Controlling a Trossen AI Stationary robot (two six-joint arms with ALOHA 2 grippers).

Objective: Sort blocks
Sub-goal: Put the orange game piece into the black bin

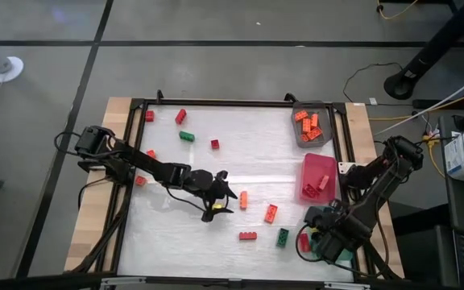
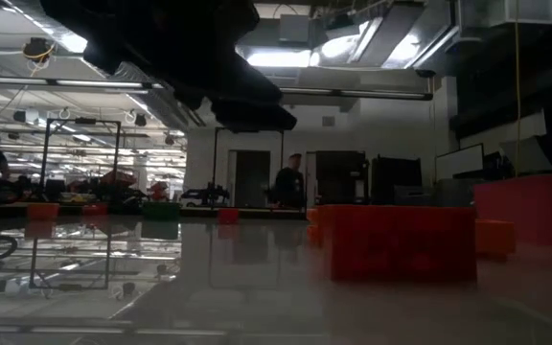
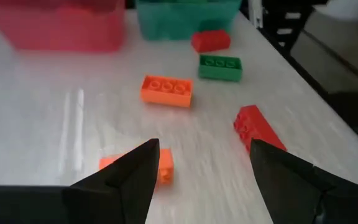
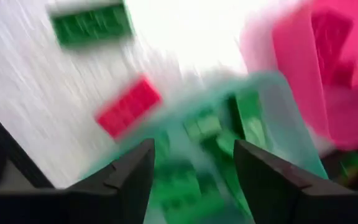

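A: How far along does the sorting look?

B: Partly done, I'd judge. In the high view the grey tray (image 1: 323, 138) at upper right holds a heap of orange blocks (image 1: 308, 125), the pink tray (image 1: 318, 165) below it has a few red ones inside, and the teal tray (image 4: 278, 112) at lower right, mostly under the right arm, shows green blocks (image 4: 207, 124) in the right wrist view.

A: And what is left?

B: About a dozen loose bricks on the white table (image 1: 256, 129) — red and green ones toward the upper left, and an orange brick (image 1: 243, 199), a red brick (image 1: 248, 236) and a green brick (image 1: 282, 237) lower centre.

A: The claws?

B: The left gripper (image 1: 217, 203) sits mid-table with its fingers spread apart and nothing between them; an orange block (image 3: 160, 167) lies just by one fingertip. The right gripper (image 4: 191, 168) hovers over the teal tray, fingers parted too and empty.

A: Materials?

B: Hard, glossy plastic bricks — rectangular, round studs on top, clearest on the orange one (image 3: 166, 91) in the left wrist view. The trays are smooth-walled, slightly translucent rectangles. The tabletop is pale with a faint streaked sheen, and mirrors the room in the low view.
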